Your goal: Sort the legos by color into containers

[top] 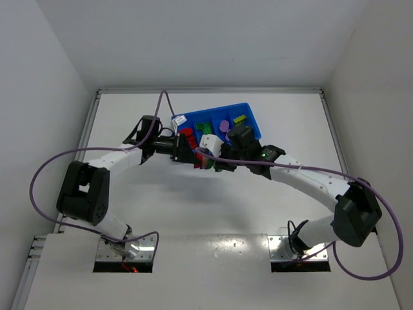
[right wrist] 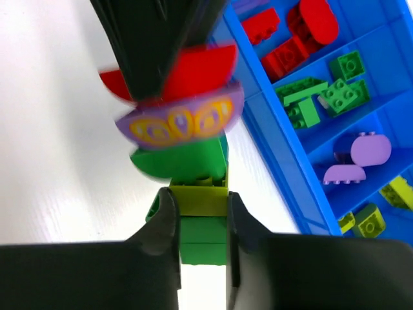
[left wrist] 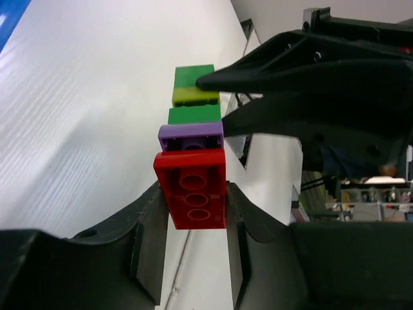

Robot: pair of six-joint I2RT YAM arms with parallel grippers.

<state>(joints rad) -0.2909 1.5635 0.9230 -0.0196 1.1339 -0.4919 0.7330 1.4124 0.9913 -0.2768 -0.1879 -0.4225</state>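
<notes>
Black fingers [right wrist: 164, 223] of the right end effector [right wrist: 197, 216] were pressed flat against both sides of a yellow brick [right wrist: 200, 194], closed on one end of the lego stack [right wrist: 187, 139]. From that end the stack ran green, yellow, green, purple, red. The left end effector [left wrist: 192, 216] was clamped on the red brick [left wrist: 192, 190] at the far end, a finger tight on either side. So held between the two, the stack hung above the white desk [right wrist: 64, 161], just beside the near wall of the blue tray [right wrist: 271, 139]. Its four compartments lay in a row: one held red bricks [right wrist: 293, 39], the next green bricks [right wrist: 329, 90], the next rounded purple pieces [right wrist: 361, 155], and the last yellow bricks [right wrist: 381, 206].
</notes>
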